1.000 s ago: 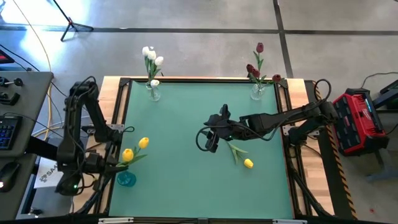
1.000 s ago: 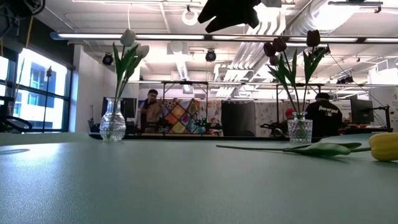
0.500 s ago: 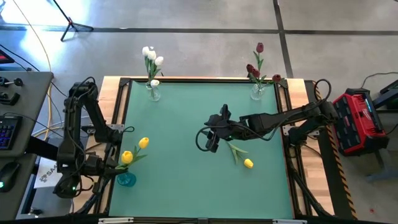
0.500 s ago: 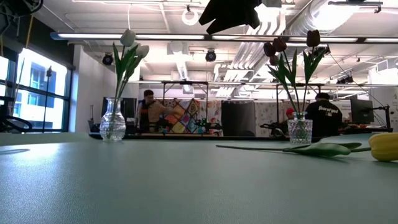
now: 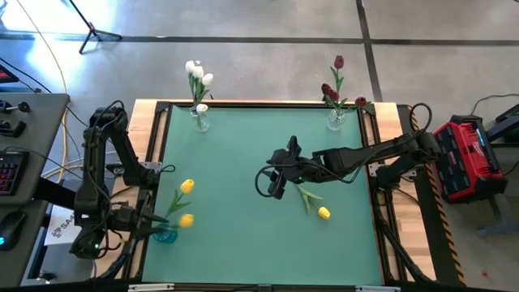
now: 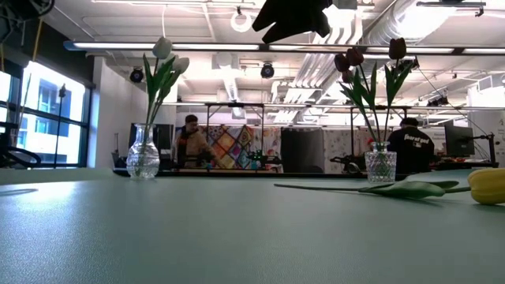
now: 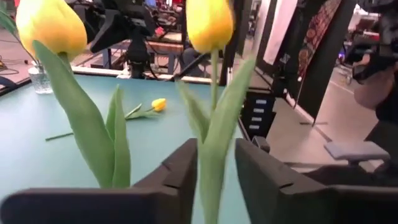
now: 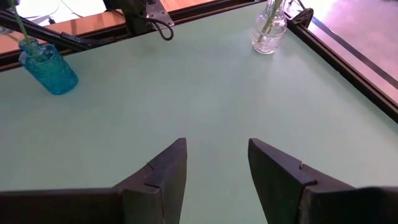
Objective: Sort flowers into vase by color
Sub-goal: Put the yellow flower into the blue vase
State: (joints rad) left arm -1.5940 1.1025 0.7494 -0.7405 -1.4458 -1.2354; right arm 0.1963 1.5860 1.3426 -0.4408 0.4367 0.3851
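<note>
Flowers: change is on the left side. Left hand (image 5: 144,221) at the worktop's (image 5: 243,243) 8 o'clock corner has just spread its fingers; a second ago they were pressed together on a stem. In the left wrist view that stem stands between the fingers (image 7: 180,171) with gaps either side, so it looks released. The yellow tulip it carried (image 5: 186,220) has swung from about 12 o'clock of the blue vase (image 5: 165,235) to about 2 o'clock, stem reaching down toward the vase mouth; I can't confirm from above that it's seated. The second yellow tulip (image 5: 187,186) leans out of the same vase toward 1 o'clock, unchanged.

Judgement: this yellow placement looks done or nearly so. The flower leans over the worktop, so it could tip out when the arm backs off.

White tulips (image 5: 197,75) stand in the clear vase (image 5: 200,121) at the 11 o'clock edge. No change.

Mid-worktop: the right hand (image 5: 276,183) hovers just off centre, fingers spread and holding nothing; right wrist view shows bare worktop between them. It hasn't moved. The last loose yellow tulip (image 5: 323,213) lies flat just at 4 o'clock of that hand, near but not touching. Likely next pick, bound for the blue vase.

Dark red tulips (image 5: 334,85) sit in the clear vase (image 5: 336,120) at the 1 o'clock edge, untouched.
</note>
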